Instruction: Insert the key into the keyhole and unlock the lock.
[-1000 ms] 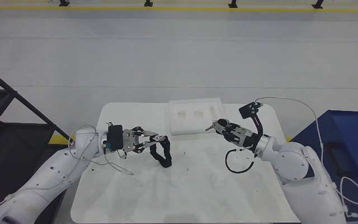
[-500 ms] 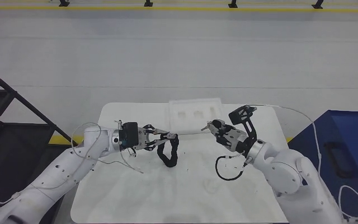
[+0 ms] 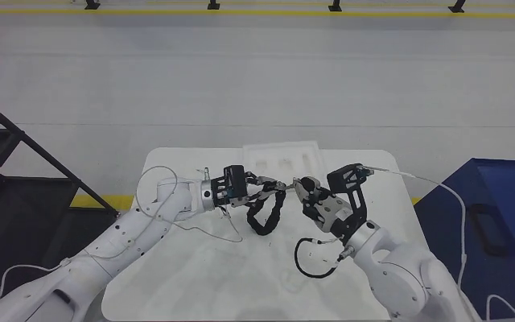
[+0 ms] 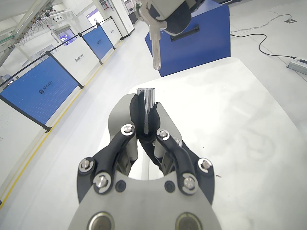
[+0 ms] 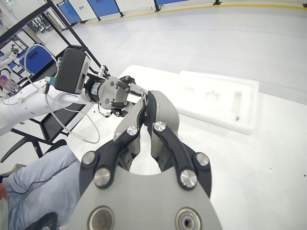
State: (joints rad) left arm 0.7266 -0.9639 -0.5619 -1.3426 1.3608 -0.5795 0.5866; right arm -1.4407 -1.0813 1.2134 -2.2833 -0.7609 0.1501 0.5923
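The lock's chrome cylinder (image 4: 146,96) is held in the left gripper (image 4: 144,107), whose fingers are closed narrowly around it, above the middle of the white table (image 3: 193,274). The cylinder's end stands clear of the fingertips. The lock's black cable loop (image 3: 265,216) is seen hanging from it toward the tabletop; whether the loop touches the table cannot be told.

The key (image 4: 155,48) is gripped by its head in the right gripper (image 4: 160,15), the fingers pressed together on it, with the blade pointed at the cylinder's end. A small gap is left between the key's tip and the cylinder, so the two are not touching. The tip is set slightly to one side of the cylinder's axis. The keyhole itself cannot be made out.

A white foam tray (image 5: 215,77) is laid at the table's far edge, just behind the two grippers. Three shallow recesses are cut into it. A small dark speck is seen in one, too small to be identified. A blue box (image 3: 475,201) is placed beside the table on the right arm's side; its contents cannot be told.
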